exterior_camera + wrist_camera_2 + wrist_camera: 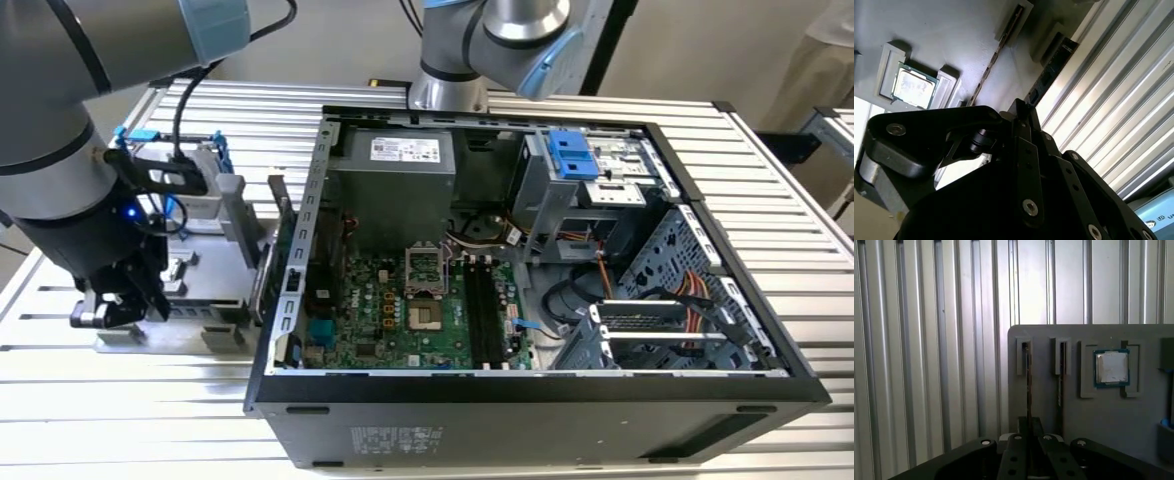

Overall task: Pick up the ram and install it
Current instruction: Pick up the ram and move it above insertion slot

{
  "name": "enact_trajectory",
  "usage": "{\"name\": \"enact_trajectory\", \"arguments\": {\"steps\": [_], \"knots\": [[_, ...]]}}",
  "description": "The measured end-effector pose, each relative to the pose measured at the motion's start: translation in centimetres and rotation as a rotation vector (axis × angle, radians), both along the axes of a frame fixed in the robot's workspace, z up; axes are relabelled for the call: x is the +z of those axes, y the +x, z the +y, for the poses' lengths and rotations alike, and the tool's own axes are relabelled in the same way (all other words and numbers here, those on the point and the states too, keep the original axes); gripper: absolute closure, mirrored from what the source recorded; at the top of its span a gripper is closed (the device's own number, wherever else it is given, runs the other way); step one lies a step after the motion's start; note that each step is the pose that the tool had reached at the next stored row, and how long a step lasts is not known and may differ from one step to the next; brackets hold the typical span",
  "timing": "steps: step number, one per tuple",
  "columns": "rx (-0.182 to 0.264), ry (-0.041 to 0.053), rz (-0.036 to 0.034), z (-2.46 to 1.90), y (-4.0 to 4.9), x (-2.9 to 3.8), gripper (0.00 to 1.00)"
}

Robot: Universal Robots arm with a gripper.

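The ram (pixel 1028 375) is held on its thin edge just above its slot in the grey holder (pixel 1104 430) on the table (pixel 929 365). The fingers (pixel 1023 426) sit right over it, lined up with the stick, and look squeezed shut on its flat sides. It is the stick farthest from the little square chip (pixel 1111 367), and it is not in the computer (pixel 534 420) yet.

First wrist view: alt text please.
The black gripper is around the middle of the ram, a thin stick on edge just above its slot in a grey holder. A second stick and a square silver chip sit alongside; the holder lies on a ribbed metal table.
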State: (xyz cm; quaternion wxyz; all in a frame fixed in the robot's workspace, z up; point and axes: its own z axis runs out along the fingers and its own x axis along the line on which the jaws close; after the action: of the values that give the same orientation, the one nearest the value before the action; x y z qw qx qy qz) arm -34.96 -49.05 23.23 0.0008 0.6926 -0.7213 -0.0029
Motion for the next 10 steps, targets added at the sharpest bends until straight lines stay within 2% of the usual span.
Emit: {"name": "enact_trajectory", "arguments": {"steps": [10], "knots": [[0.0, -0.0001, 0.0001, 0.0, 0.0, 0.63, 1.0]]}}
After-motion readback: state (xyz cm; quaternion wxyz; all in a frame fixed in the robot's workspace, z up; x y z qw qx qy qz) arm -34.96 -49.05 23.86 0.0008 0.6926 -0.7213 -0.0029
